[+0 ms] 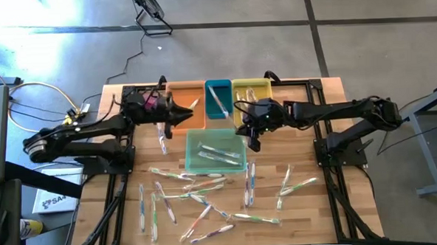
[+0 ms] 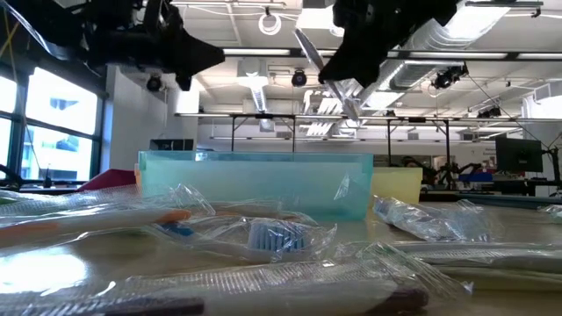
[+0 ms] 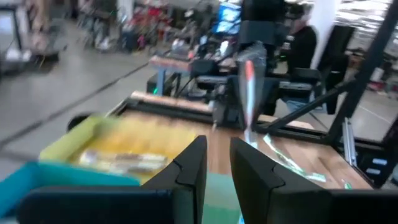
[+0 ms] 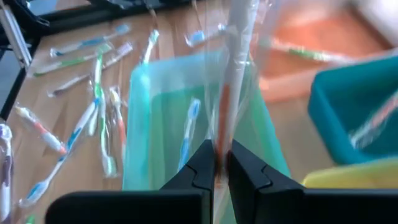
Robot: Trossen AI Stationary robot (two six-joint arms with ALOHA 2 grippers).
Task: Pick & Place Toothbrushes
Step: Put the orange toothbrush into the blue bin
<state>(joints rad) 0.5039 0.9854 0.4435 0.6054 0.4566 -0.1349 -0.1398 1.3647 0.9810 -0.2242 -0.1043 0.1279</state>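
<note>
High view: the wooden tabletop (image 1: 311, 207) fills the middle of the picture, with both dark arms reaching in from 9 and 3 o'clock. Toward 12 o'clock a row of three bins stands side by side: an orange bin (image 1: 186, 98), a teal bin (image 1: 218, 100) and a yellow bin (image 1: 251, 91), each with wrapped brushes inside. Just toward 6 o'clock of the teal one sits a pale green bin (image 1: 214, 151) with a few brushes lying in it. The toothbrushes (image 1: 206, 186) that remain loose are scattered across the half of the tabletop toward 6 o'clock, some crossing each other, a few well apart toward 4 o'clock.

The right end effector (image 1: 250, 139) hangs over the edge of the pale green bin nearest the yellow bin. In the right wrist view its fingers (image 4: 245, 167) are pressed together on a single wrapped toothbrush (image 4: 233, 74) with a red-accented handle, held above the green bin. The left wrist view shows that same brush hanging upright from the far arm.

The left end effector (image 1: 197, 111) waits over the orange bin; in its own wrist view its fingers (image 3: 194, 163) stand slightly apart with nothing between them.
</note>
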